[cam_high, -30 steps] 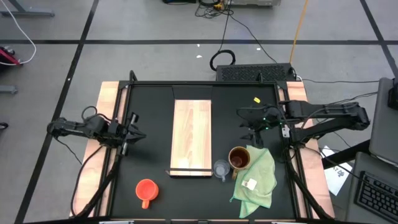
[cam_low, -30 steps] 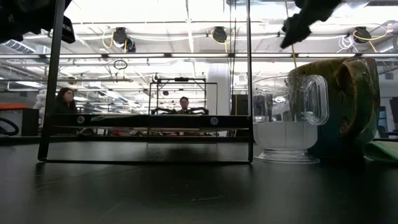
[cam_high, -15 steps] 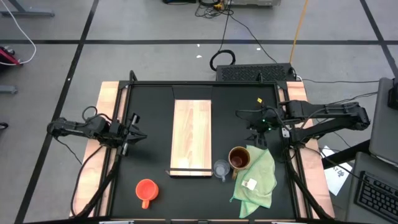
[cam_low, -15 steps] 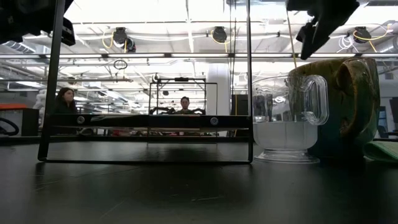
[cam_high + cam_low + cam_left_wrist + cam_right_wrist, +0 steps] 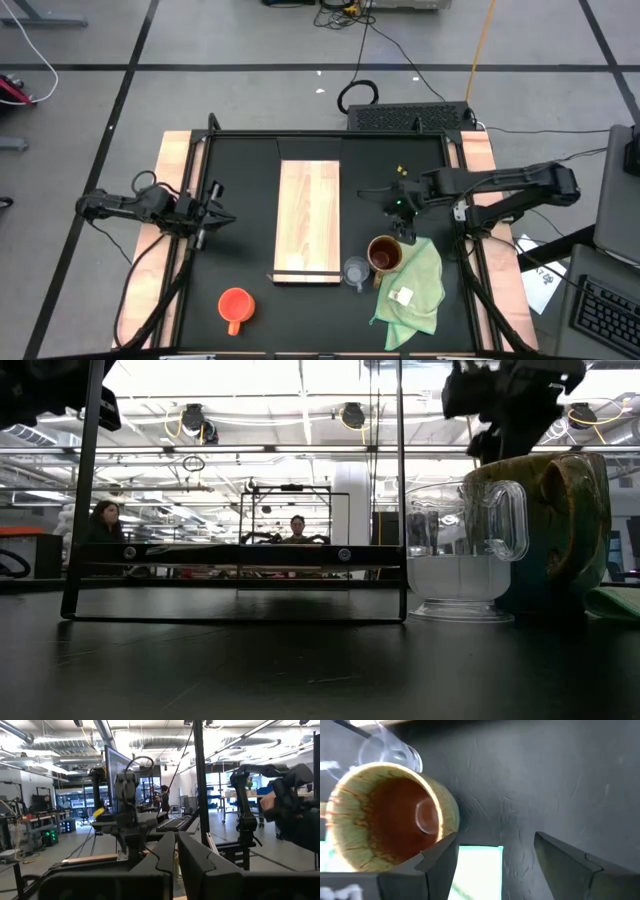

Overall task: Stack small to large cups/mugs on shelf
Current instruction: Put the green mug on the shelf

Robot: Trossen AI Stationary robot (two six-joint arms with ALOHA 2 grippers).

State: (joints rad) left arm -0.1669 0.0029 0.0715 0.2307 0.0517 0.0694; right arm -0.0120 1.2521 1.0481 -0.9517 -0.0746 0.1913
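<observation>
The step in hand looks like the reach for the first cup, with nothing lifted yet and nothing on the shelf, which lies bare down the middle of the black counter. The right gripper hangs above the counter just at 12 o'clock of the brown mug, its fingers spread wide and holding nothing; in the right wrist view the mug's open mouth sits off to one side of the gap, not between the fingers. The brown mug stands upright at about 4 o'clock from the shelf's centre, resting partly against the light green cloth. The small clear glass cup is just beside it toward 8 o'clock, close to the shelf's near corner by the dark strip; whether the two touch I cannot tell. The orange-red mug stands well apart, at 7 o'clock of the shelf. The left gripper waits at the counter's 9 o'clock edge, fingers pressed together. Next, I judge, the right gripper needs to shift toward 6 o'clock, centre one finger inside the brown mug's rim and one outside, descend and close, without nudging the glass cup.
</observation>
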